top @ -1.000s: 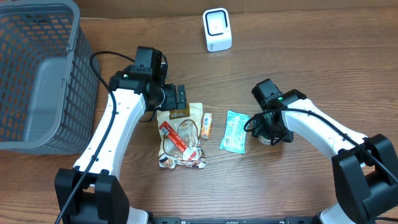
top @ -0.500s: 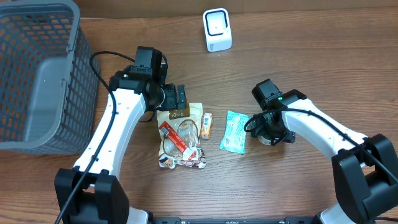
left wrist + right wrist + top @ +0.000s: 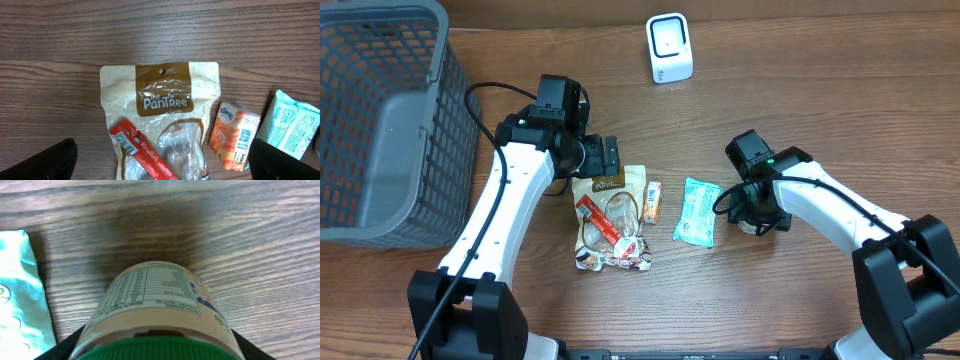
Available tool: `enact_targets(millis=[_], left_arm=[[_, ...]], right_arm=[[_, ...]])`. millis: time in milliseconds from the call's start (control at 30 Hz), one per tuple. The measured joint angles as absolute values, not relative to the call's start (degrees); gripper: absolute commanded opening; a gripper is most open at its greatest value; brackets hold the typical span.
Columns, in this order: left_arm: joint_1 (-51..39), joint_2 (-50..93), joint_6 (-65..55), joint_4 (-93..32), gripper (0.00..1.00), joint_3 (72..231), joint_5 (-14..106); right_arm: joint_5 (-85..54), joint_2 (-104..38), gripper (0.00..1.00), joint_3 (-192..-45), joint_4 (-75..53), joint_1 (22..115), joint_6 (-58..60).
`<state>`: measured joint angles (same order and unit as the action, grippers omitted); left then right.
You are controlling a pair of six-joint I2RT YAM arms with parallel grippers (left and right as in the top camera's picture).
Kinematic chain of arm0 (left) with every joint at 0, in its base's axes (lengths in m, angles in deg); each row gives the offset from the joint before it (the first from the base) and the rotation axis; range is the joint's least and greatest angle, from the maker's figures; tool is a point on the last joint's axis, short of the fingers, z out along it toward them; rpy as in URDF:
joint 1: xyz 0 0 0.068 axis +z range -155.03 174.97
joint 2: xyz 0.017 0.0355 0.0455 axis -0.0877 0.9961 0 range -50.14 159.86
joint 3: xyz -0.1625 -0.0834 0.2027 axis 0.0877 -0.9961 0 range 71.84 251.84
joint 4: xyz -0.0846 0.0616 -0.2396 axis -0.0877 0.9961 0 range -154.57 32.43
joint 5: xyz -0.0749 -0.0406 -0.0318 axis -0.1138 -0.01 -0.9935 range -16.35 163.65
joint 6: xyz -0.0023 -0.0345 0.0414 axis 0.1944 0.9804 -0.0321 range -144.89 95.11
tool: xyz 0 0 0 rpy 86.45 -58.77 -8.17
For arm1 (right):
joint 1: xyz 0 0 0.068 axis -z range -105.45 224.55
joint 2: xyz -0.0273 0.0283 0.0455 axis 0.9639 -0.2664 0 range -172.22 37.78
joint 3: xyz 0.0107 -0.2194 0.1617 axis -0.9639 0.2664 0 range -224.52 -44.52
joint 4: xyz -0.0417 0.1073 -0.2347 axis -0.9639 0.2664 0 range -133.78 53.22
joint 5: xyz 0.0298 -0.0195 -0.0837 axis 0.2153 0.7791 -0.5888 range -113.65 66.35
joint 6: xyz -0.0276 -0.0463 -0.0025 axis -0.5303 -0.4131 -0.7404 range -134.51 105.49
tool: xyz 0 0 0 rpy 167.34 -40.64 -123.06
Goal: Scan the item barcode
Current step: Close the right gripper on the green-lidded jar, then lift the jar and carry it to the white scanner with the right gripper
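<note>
Wooden table (image 3: 50, 30): PanTree pouch (image 3: 162, 100), Kleenex pack (image 3: 234, 135); left jaws released, right jaws flank bottle (image 3: 155, 295), grip unclear

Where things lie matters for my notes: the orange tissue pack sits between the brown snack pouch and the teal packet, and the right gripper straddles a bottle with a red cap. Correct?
No: the cap is green, not red, as the right wrist view shows. The rest holds: the tissue pack sits between the snack pouch and the teal packet, and the right gripper straddles the bottle.
</note>
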<state>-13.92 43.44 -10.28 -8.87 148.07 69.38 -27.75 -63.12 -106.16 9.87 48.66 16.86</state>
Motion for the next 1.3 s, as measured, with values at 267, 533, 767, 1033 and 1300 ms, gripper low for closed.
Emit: enact_targets(millis=[267,533,767,1033,1300], left_arm=[[-13.92,43.44,-10.28,-8.87,1.00,148.07,69.40],[-13.92,43.44,-10.28,-8.87,1.00,148.07,69.38],[-13.92,43.44,-10.28,-8.87,1.00,148.07,69.38],[-13.92,43.44,-10.28,-8.87,1.00,148.07,69.38],[-13.92,43.44,-10.28,-8.89,1.00,148.07,69.38]], right_arm=[[-28.03,-62.99,0.39,-111.93,16.03,48.68,16.97],[-28.14,-59.56,0.24,-117.38,16.62,48.66,16.97],[-25.14,-59.34,0.23,-123.63,9.60,48.68,11.86],[-21.58,-59.34,0.18,-135.25,8.40,48.66,8.64],[-20.88,-59.30,0.18,-139.19,-2.33,48.64,5.28]])
